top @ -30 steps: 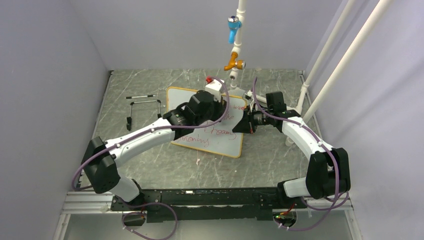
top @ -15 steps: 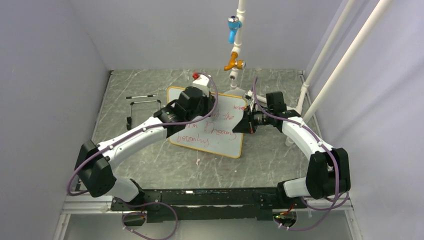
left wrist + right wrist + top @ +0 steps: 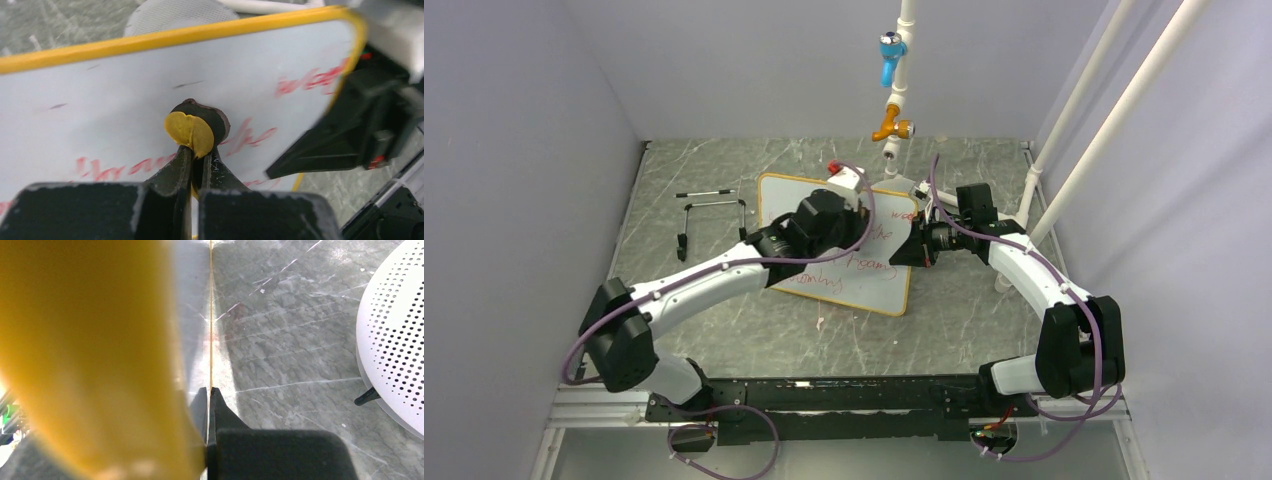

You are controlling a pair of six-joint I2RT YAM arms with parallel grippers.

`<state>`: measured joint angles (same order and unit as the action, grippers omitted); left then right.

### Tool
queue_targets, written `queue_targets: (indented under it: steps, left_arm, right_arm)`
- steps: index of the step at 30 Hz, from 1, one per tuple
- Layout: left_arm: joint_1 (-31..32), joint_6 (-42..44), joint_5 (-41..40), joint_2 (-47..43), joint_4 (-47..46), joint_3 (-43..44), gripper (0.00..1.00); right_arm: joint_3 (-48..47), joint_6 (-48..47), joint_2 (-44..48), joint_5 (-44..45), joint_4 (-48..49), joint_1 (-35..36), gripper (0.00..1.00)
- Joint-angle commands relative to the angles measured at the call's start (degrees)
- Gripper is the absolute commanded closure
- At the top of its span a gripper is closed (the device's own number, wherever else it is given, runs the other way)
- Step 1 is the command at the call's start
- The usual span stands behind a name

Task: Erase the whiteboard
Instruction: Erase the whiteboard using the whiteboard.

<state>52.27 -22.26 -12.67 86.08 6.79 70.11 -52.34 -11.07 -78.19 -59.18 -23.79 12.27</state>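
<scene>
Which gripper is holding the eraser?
The left gripper, pinching the yellow-faced eraser against the whiteboard; the right gripper only clamps the board's orange edge.

grey marbled table [image 3: 964, 310] enclosed by pale walls [image 3: 524, 150]. near its left edge stands a black wire stand [image 3: 714, 203], with a thin silver rod [image 3: 702, 193] just behind it. at the far edge, a white upright pipe [image 3: 901, 85] carries a blue valve [image 3: 889, 50] and a brass valve [image 3: 890, 128]. a round white perforated disc [image 3: 395, 340] lies on the table. two white poles [image 3: 1124, 100] slant up at the far right corner.
</scene>
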Motion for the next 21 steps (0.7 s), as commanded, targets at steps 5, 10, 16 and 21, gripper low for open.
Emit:
queue_targets:
  steps: [5,10,16,21]
  left_arm:
    - [-14.54,0.38,0.44,-8.30,0.63,-9.69,1.00]
    - [-16.87,1.10,2.44,-9.40,1.06,-8.76,1.00]
    - [-12.10,-0.25,4.76,-7.87,-0.14,-5.48,1.00]
    - [-5.01,-0.63,4.32,-3.54,-0.65,0.06,1.00]
  right_arm:
    - [-1.45,-5.47,2.12,-0.87,0.37,1.26,1.00]
    - [-1.45,-5.39,1.94,-0.68,0.51,1.28,1.00]
    - [-1.44,-5.45,1.73,-0.74,0.49,1.26,1.00]
    - [-1.45,-5.50,1.57,-0.64,0.48,1.20,1.00]
